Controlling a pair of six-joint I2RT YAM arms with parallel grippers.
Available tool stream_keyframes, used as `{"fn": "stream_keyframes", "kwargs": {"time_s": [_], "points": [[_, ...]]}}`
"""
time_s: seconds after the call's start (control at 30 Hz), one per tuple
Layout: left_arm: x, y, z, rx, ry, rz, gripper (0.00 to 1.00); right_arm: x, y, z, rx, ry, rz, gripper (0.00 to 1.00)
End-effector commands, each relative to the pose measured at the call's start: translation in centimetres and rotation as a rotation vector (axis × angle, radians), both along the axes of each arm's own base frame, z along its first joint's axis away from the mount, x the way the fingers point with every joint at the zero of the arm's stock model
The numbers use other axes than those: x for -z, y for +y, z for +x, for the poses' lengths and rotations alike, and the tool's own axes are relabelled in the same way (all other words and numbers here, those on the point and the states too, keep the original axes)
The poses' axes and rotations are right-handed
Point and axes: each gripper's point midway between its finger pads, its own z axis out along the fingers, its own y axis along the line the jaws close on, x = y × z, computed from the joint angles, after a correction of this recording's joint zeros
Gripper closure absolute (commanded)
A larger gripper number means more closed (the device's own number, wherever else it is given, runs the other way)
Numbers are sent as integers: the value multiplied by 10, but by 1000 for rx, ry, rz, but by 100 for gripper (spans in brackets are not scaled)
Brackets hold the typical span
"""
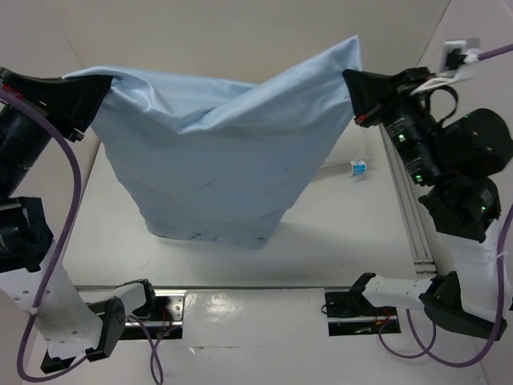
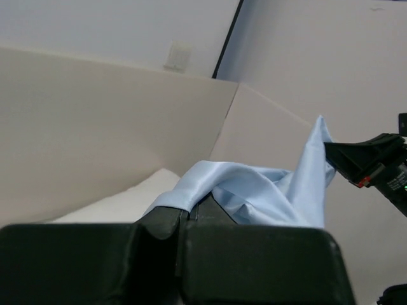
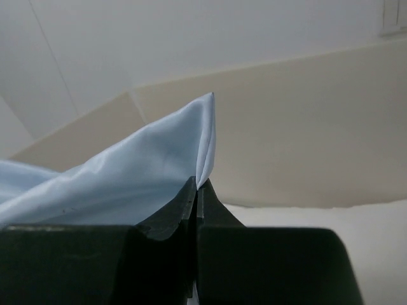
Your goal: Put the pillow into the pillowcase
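The light-blue pillowcase [image 1: 224, 152] hangs above the white table [image 1: 345, 233], stretched between both grippers, and its lower end hangs free. My left gripper [image 1: 104, 84] is shut on its top left corner. My right gripper [image 1: 353, 80] is shut on its top right corner. The left wrist view has the pillowcase [image 2: 254, 190] bunched over the closed left gripper [image 2: 191, 213]. Seen from the right wrist, a pointed corner of the pillowcase [image 3: 127, 178] rises from the closed right gripper [image 3: 198, 184]. The sack's lower half looks flat. No white pillow is visible; it is hidden or out of view.
A small white-and-blue object [image 1: 357, 167] lies on the table right of the sack. An aluminium rail [image 1: 413, 224] runs along the table's right edge. Beige walls [image 2: 95, 127] enclose the back and sides.
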Motion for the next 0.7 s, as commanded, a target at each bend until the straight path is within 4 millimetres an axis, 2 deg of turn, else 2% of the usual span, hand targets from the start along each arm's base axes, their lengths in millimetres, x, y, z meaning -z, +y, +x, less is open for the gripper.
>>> {"fn": "stream_keyframes", "kwargs": {"time_s": [0.0,0.07,0.17,0.2,0.27,0.3,0.4,0.47,0.57,0.63,0.67], "points": [[-26,8,-9,-74,-94,-31,100,-51,-33,-37,0,-133,97,100],[-39,7,-25,-93,-148,-40,100,-64,-40,-48,-10,-164,119,100],[-49,6,-36,-105,-190,-52,100,-79,-46,-59,-30,-200,150,100],[-53,5,-39,-98,-208,-57,100,-90,-48,-66,-47,-230,163,100],[-58,2,-48,-88,-223,-67,100,-101,-45,-75,-87,-262,175,100],[-58,2,-48,-88,-223,-67,100,-101,-44,-76,-97,-265,171,100],[-66,-2,-72,-110,-280,-52,100,-112,-46,-82,-112,-305,204,100],[-70,3,-81,-159,-306,-55,100,-116,-47,-84,-112,-319,216,100],[-72,6,-82,-184,-313,-62,100,-118,-44,-76,-91,-331,205,100],[-67,9,-72,-190,-289,-60,100,-113,-34,-59,-64,-313,185,100],[-60,15,-57,-200,-252,-73,100,-106,-21,-41,-47,-295,154,100]]}}
